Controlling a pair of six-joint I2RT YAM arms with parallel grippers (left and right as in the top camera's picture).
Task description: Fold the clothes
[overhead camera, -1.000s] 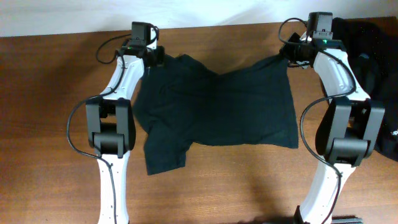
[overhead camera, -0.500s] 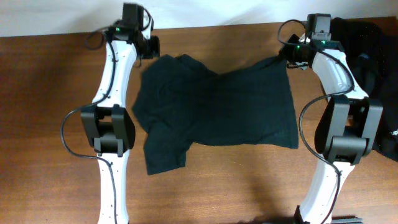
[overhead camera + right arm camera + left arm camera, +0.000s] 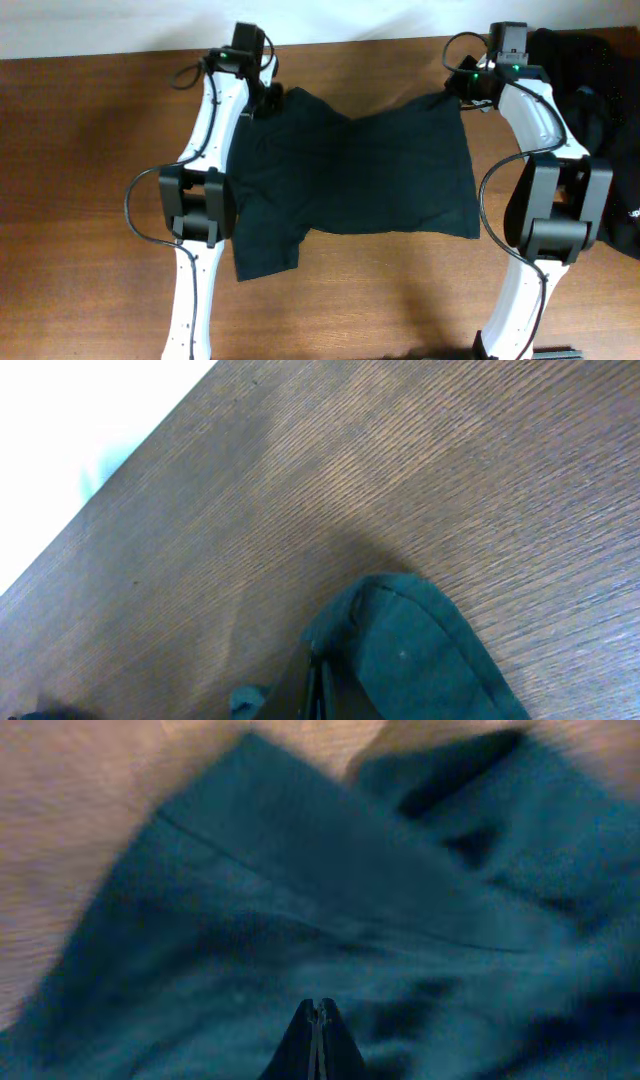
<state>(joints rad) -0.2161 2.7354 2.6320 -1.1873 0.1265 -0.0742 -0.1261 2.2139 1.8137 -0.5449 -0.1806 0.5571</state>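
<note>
Two claws are at the far side of the table (image 3: 80, 200), and both are shut tight. The right claw (image 3: 313, 665) has pinched the far right corner of the black T-shirt (image 3: 370, 170). In the right wrist view that corner is bunched up in a little hump at the finger tips, with bare brown wood all around it. The left claw (image 3: 318, 1016) has its two tips pressed together with no gap. It points down at the dark cloth near the shirt's far left corner. That picture is blurry, so I cannot tell if the tips touch the cloth or have any of it between them. The T-shirt lies spread out in the middle of the table, between the two arms. One sleeve sticks out at the near left. The left arm lies over the shirt's left edge and hides part of it. At the far right there is a pile of black clothes (image 3: 600, 90). The right arm covers some of it, and the side of the picture cuts it off, so its shape is hard to make out.
</note>
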